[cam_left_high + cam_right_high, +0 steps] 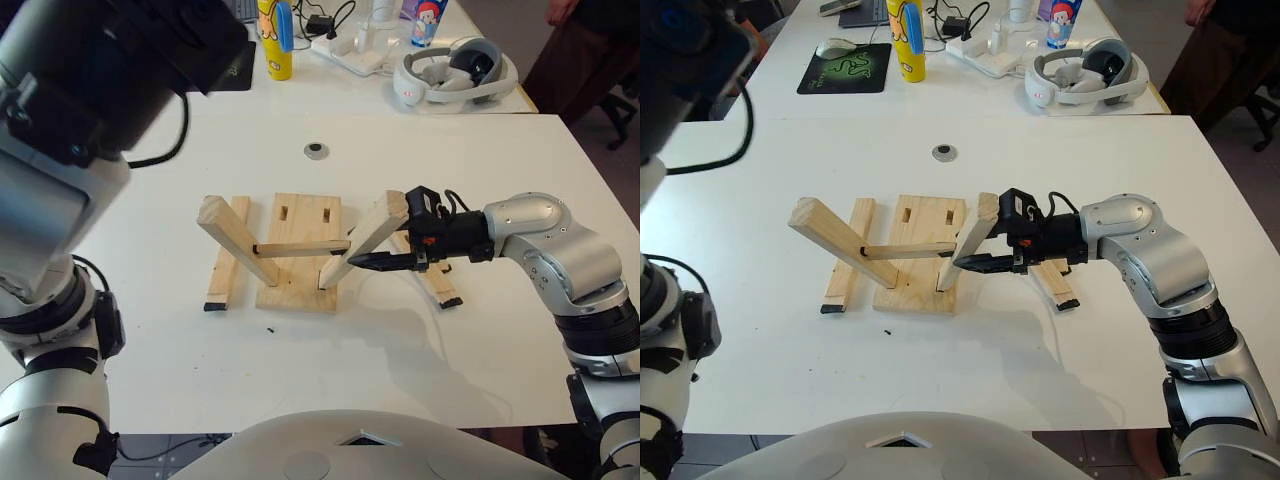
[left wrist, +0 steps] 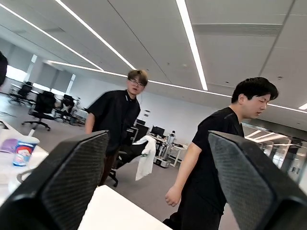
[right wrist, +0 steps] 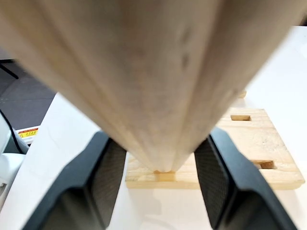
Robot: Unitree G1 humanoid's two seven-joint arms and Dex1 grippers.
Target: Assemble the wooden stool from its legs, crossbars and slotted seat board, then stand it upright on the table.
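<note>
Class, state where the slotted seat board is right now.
The seat board lies flat mid-table in the eye views, beneath the tilted frame, a loose leg flat on its left, the right gripper on its right.

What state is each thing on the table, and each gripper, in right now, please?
Seat board, flat, two far slots empty.
Leg frame, tilted, lower ends on seat board.
Left loose leg, lying flat.
Right loose leg, lying flat.
Right gripper, shut on leg frame.
Left gripper, open, empty.
</note>
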